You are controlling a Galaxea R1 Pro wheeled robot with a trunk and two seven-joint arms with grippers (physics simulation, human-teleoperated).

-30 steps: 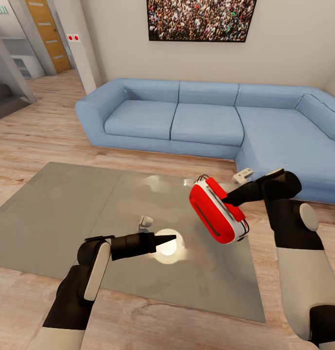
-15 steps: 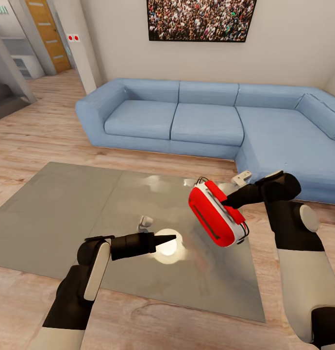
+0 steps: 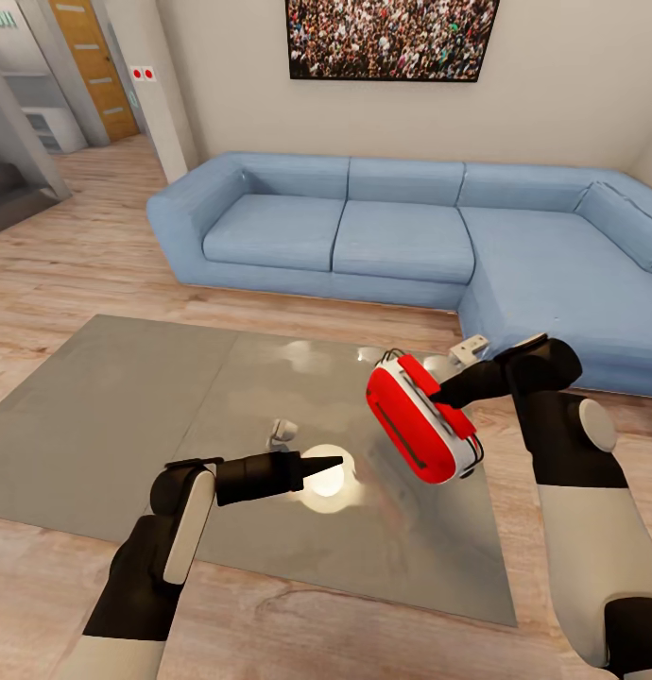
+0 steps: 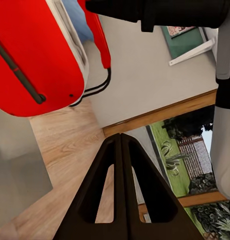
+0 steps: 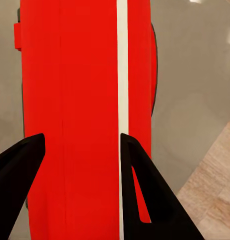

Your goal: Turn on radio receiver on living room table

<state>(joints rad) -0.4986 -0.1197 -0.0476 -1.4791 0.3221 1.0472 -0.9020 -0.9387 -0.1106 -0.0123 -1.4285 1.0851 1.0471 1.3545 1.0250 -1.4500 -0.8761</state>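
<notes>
While holding the radio receiver aloft, we are working toward the switch
Our right gripper is clamping it tilted above the table; left gripper is pinched closed; turning on remains

- The small rounded-box plastic radio receiver is bright red with a white band along its edge and thin dark wires.
- The low square glossy tabletop is grey-taupe, with a bright white reflection spot.
- The big fabric corner sofa is light blue.
- The plank floor is light wood with pale grain.
- The right hand has black fingers; the left hand is black too.
- The framed crowd photo is many-coloured in a dark frame.
- The wooden door is orange-brown.
</notes>
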